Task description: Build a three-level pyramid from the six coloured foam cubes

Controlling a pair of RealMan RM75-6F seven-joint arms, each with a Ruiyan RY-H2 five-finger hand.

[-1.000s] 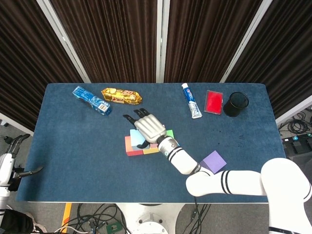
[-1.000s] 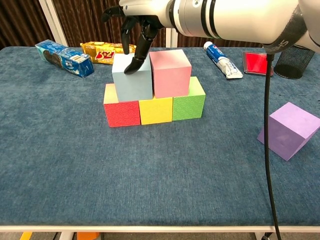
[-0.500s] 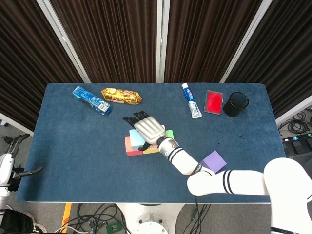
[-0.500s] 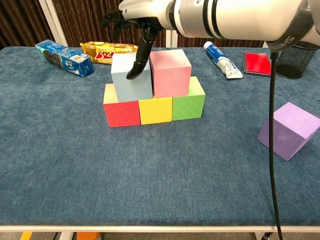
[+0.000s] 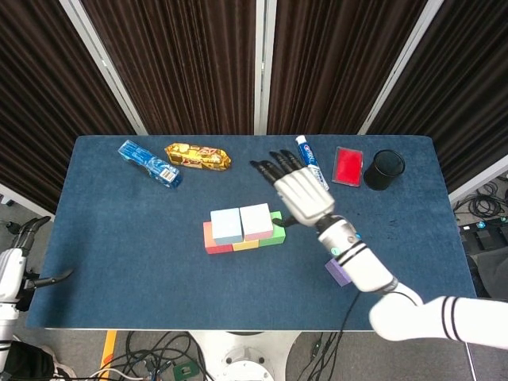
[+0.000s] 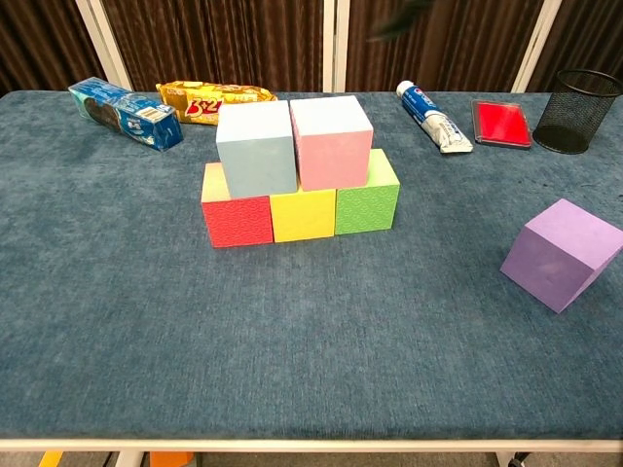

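Purple cube (image 6: 562, 253) sits tilted near the bench's right edge, well apart from the stack mid-bench: light-blue cube (image 6: 256, 148) and pink cube (image 6: 331, 142) on the top row. My right hand (image 5: 302, 194) is empty, fingers spread. Risk, I'd say: a skewed grasp or landing the purple one off the blue/pink seam could shove the foam row apart

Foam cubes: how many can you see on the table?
6. Bottom row: red cube, yellow cube, green cube. On top: blue cube, pink cube. Purple cube sits alone, right.
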